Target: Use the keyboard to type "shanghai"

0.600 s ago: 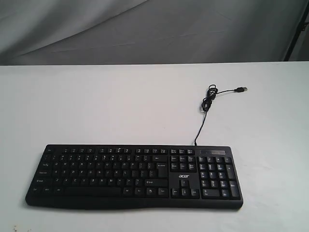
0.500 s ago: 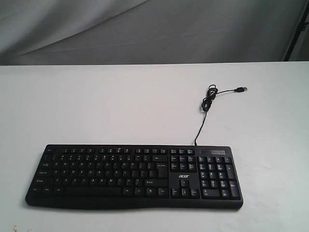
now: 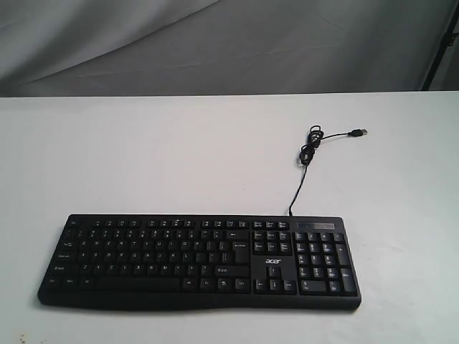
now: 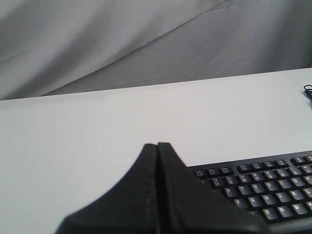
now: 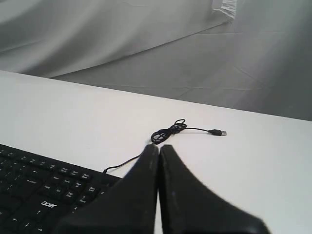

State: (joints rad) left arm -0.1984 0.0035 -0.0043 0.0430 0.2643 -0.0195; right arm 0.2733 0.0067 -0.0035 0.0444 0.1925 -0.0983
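Observation:
The black keyboard (image 3: 201,259) lies flat near the front of the white table, its acer logo above the arrow keys and number pad at the right end. Its thin cable (image 3: 307,154) runs back from the top edge to a small coil and a loose USB plug. Neither arm shows in the exterior view. In the left wrist view my left gripper (image 4: 157,145) is shut and empty, held above the keyboard's (image 4: 263,190) left end. In the right wrist view my right gripper (image 5: 159,146) is shut and empty, above the keyboard's (image 5: 44,192) right end, with the cable coil (image 5: 168,131) beyond it.
The white table (image 3: 179,158) stretches back to a grey draped cloth backdrop (image 3: 215,43). A dark stand leg (image 3: 441,43) shows at the far right edge behind the table.

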